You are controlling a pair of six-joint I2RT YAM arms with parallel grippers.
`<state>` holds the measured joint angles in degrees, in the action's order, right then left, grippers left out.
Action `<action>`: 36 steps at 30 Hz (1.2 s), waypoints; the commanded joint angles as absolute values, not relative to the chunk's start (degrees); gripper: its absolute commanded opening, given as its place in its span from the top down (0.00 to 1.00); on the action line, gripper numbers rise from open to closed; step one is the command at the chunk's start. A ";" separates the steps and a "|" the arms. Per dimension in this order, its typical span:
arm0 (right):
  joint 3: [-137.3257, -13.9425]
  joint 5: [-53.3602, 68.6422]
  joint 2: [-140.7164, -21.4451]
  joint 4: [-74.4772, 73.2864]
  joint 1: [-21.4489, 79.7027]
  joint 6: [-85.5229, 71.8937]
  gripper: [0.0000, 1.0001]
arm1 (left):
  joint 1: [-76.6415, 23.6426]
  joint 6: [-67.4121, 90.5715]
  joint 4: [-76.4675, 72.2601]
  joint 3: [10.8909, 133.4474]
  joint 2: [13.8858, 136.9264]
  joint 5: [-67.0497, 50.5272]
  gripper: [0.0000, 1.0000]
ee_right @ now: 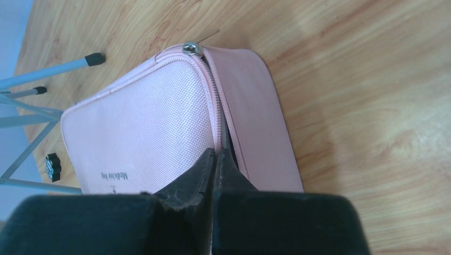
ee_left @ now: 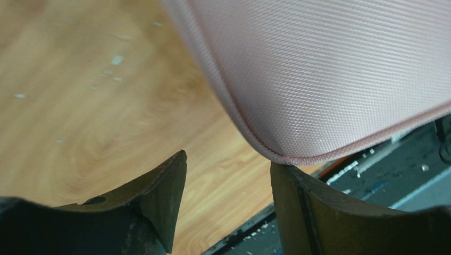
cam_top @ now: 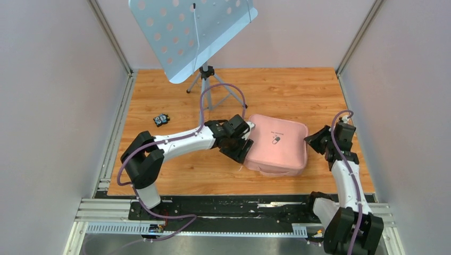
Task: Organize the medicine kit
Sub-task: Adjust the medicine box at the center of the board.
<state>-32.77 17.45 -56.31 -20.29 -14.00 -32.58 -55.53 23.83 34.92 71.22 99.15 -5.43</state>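
The pink medicine kit (cam_top: 277, 144) lies flat on the wooden table (cam_top: 175, 178), right of centre, between the two grippers, with its lid down and the pill logo facing up. Nothing of its inside shows. In the right wrist view a zip slider (ee_right: 190, 48) sits at the case's far rounded corner, and the zip line runs from there along the side toward the camera. The left arm (cam_top: 181, 142) stretches low and nearly level from its base across to the kit's left edge. The left gripper (ee_left: 228, 178) has its jaws apart with bare table showing in the gap. One fingertip (ee_left: 284, 175) is at the piped edge of the kit's rounded corner, and the gripper holds nothing. The right arm (cam_top: 348, 178) rises from its base and bends in toward the kit's right edge. The right gripper (ee_right: 217, 159) has its fingers pressed together, their tips on the zip seam of the case. Whether they pinch anything there cannot be told. Behind the kit stands a perforated music stand (cam_top: 181, 37) on tripod legs (cam_top: 208, 87), and a small black object (cam_top: 161, 119) lies well apart to the left.
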 commanded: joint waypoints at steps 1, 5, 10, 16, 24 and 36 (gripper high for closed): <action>-27.21 23.08 -49.09 -23.66 -13.29 -38.01 1.00 | -49.91 23.28 29.87 76.80 102.70 -0.20 0.32; -23.83 26.20 -42.13 -26.98 -12.04 -41.59 1.00 | -47.12 21.75 30.79 85.25 107.36 2.08 0.31; -23.84 24.43 -33.75 -33.65 -10.38 -44.36 0.81 | -45.80 20.37 34.53 92.15 110.70 2.09 0.30; -31.21 13.98 -34.29 -34.91 -10.38 -43.68 0.43 | -46.15 24.07 32.85 82.42 101.71 -1.91 0.30; -44.25 10.29 -53.89 -27.08 -10.40 -39.21 0.43 | -50.43 28.87 31.56 73.99 96.05 -1.47 0.30; -52.36 14.05 -80.24 -20.06 -11.68 -35.03 0.40 | -50.78 28.95 29.50 75.79 102.73 -2.21 0.29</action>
